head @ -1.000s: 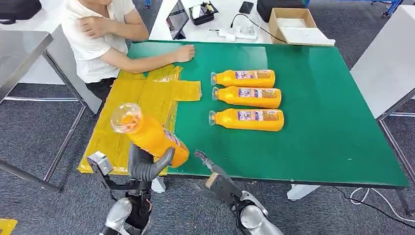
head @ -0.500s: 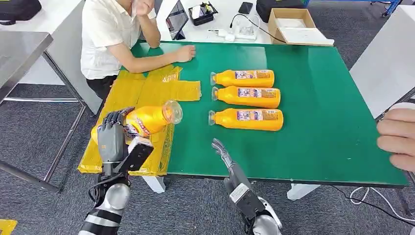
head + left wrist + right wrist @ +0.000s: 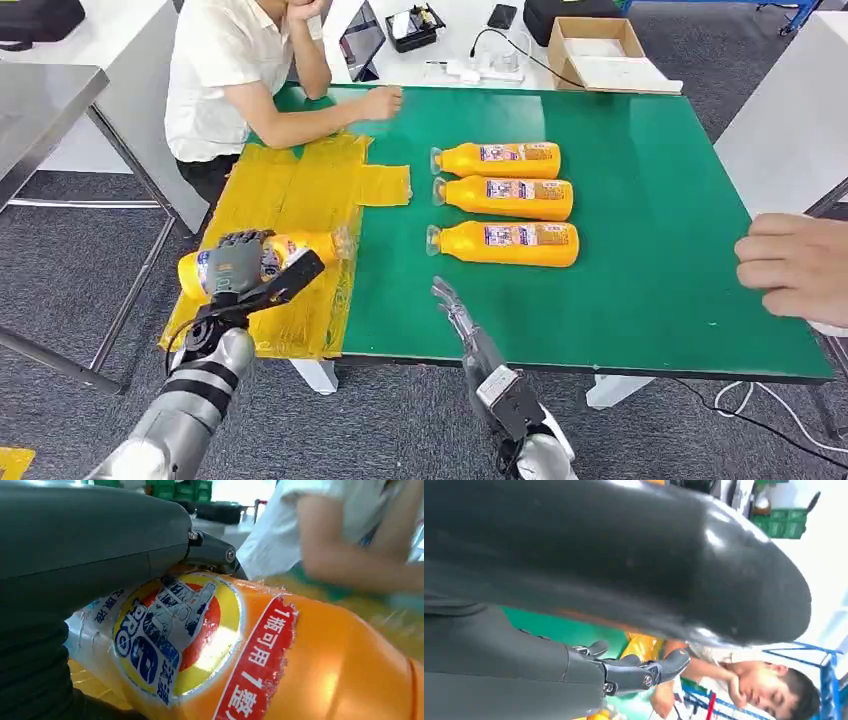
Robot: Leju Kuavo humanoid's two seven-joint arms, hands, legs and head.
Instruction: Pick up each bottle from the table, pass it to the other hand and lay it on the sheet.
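Item: orange bottle (image 3: 262, 258), lying on its side on the yellow sheet (image 3: 290, 190) at about 8 o'clock of the worktop (image 3: 640, 200), cap end toward 3 o'clock. The left hand (image 3: 238, 266) is wrapped over its labelled middle, fingers clamped around the body; the low, level hold suits laying it flat, and release looks like the step due.

Item: right hand (image 3: 455, 310), at 6 o'clock over the worktop's near edge, fingers apart and extended, holding nothing; probably freed for the next pick.

Item: three orange bottles (image 3: 505, 200), in a column at centre, each on its side with cap toward 9 o'clock, awaiting transfer.

Item: a seated person (image 3: 235, 70) at 11 o'clock, forearm resting by the sheet; another person's hand (image 3: 795, 265) at 3 o'clock.
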